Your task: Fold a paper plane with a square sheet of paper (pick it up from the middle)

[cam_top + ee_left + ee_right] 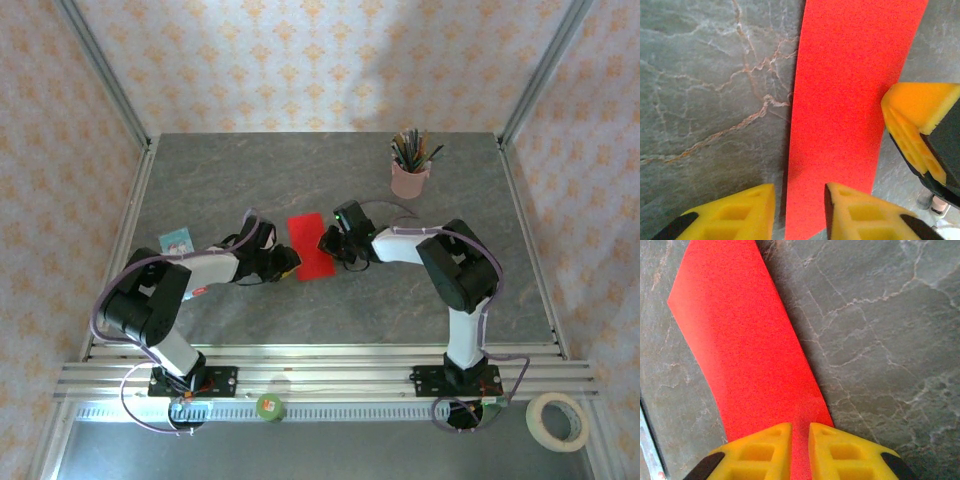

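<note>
The grey worktop [250, 170] is the biggest thing here. The square sheet of paper [312, 248] lies near its middle, well away from every edge. The pink pencil cup [410, 178] stands toward the far right corner, well apart from the paper, so it is not in my way. The paper looks long and thin, not square. I think it is folded in half and I am getting hold of it for the next fold.

My right gripper [800, 450] is at the paper's right side. Its yellow fingers [765, 452] are squeezed close together, and the red paper is pinched in the thin slot between them. My left gripper [800, 215] is at the paper's near left side. Its fingers stand apart, and the paper's long edge runs into the gap. It is not squeezing anything.

To do this well, I think my right pinch should be firm but should not tug. My left fingers should close slowly, right on the edge. Thin paper slips and crumples fast. If my two grippers pull away from each other, it could tear, so both should lift together.
</note>
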